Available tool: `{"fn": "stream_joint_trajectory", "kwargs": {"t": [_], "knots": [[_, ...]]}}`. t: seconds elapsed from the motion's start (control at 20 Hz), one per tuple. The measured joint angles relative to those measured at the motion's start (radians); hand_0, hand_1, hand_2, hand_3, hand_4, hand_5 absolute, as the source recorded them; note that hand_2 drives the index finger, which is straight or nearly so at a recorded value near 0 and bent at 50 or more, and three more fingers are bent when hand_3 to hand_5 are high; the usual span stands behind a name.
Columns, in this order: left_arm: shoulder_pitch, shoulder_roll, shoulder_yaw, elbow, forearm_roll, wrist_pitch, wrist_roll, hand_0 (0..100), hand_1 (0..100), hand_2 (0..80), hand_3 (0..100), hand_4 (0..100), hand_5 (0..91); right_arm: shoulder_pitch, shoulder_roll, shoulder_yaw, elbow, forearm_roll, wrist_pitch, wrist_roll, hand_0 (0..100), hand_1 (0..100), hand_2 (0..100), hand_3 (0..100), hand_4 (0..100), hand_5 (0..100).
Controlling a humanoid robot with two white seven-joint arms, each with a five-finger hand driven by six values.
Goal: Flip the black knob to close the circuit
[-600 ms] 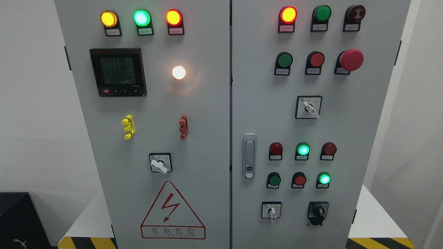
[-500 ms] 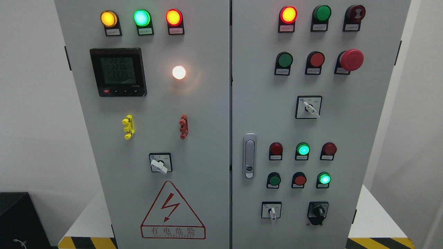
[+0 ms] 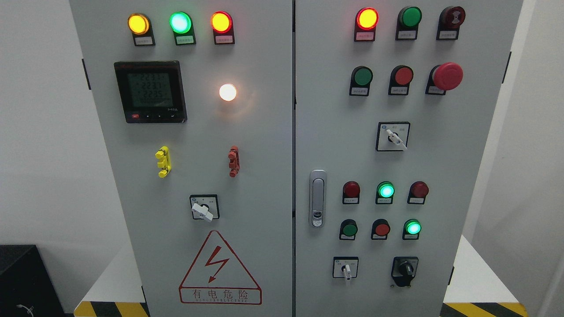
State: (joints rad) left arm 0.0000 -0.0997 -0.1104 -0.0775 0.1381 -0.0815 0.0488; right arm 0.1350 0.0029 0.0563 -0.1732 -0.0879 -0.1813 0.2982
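Neither of our hands is in view, so we cannot tell whether their fingers are apart or together, and we judge the task to be at its very start, with the reach not yet begun. With no hand to measure from, we place things against where our arms would come in at the bottom edge. The black knob [image 3: 405, 268] sits at the lower right of the cabinet's right door [image 3: 476, 176], closest to where our right arm would enter and above it, so that hand seems the natural one to send. Its grip looks tilted off vertical, though how far is hard to read. The next move calls for raising that hand straight up to the knob, closing the fingers around the grip and turning it. Just to the inner side of the knob, toward our left arm, is a white-handled selector [image 3: 346, 269], which we should not brush. Above the knob are a lit green lamp [image 3: 413, 228] and a red button [image 3: 381, 229], near but apart. Outward there is bare door panel up to the door's edge, and below the knob the panel is bare too, giving open room for approach.
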Motion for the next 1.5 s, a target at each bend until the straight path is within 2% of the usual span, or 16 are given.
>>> {"fn": "stream_joint_trajectory", "kwargs": {"t": [0.45,0.55,0.6,0.75,0.9,0.95,1.05,1.1,1.15,1.25,1.35,1.5], "knots": [[0.000,0.000,0.000,0.000,0.000,0.000,0.000,12,56,0.0,0,0,0.0,0.053,-0.001,0.030,-0.117,0.003,-0.040,-0.098,0,18,0,0,0,0],[0.000,0.000,0.000,0.000,0.000,0.000,0.000,12,56,0.0,0,0,0.0,0.066,-0.002,0.040,-0.156,0.003,-0.042,-0.108,0,18,0,5,0,0],[0.000,0.000,0.000,0.000,0.000,0.000,0.000,12,56,0.0,0,0,0.0,0.073,-0.002,0.044,-0.175,0.003,-0.045,-0.120,0,18,4,10,0,0],[0.000,0.000,0.000,0.000,0.000,0.000,0.000,12,56,0.0,0,0,0.0,0.097,-0.002,0.057,-0.250,0.022,-0.049,-0.161,0,18,12,21,11,0],[0.000,0.000,0.000,0.000,0.000,0.000,0.000,12,56,0.0,0,0,0.0,0.127,-0.002,0.066,-0.336,0.065,-0.049,-0.218,0,18,21,34,27,0],[0.000,0.000,0.000,0.000,0.000,0.000,0.000,12,56,0.0,0,0,0.0,0.137,-0.002,0.069,-0.368,0.083,-0.049,-0.239,0,18,25,39,32,3],[0.000,0.000,0.000,0.000,0.000,0.000,0.000,12,56,0.0,0,0,0.0,0.155,-0.003,0.074,-0.433,0.126,-0.049,-0.285,0,18,36,55,43,19],[0.000,0.000,0.000,0.000,0.000,0.000,0.000,12,56,0.0,0,0,0.0,0.164,-0.003,0.076,-0.465,0.148,-0.049,-0.308,0,17,37,56,44,19],[0.000,0.000,0.000,0.000,0.000,0.000,0.000,12,56,0.0,0,0,0.0,0.173,-0.003,0.077,-0.499,0.169,-0.049,-0.328,0,14,42,64,47,24],[0.000,0.000,0.000,0.000,0.000,0.000,0.000,12,56,0.0,0,0,0.0,0.189,-0.003,0.080,-0.566,0.220,-0.049,-0.371,0,0,48,72,54,31],[0.000,0.000,0.000,0.000,0.000,0.000,0.000,12,56,0.0,0,0,0.0,0.202,-0.003,0.080,-0.630,0.278,-0.047,-0.400,0,0,57,81,59,36],[0.000,0.000,0.000,0.000,0.000,0.000,0.000,12,56,0.0,0,0,0.0,0.224,-0.003,0.065,-0.728,0.393,-0.044,-0.412,0,0,67,90,65,44]]}}
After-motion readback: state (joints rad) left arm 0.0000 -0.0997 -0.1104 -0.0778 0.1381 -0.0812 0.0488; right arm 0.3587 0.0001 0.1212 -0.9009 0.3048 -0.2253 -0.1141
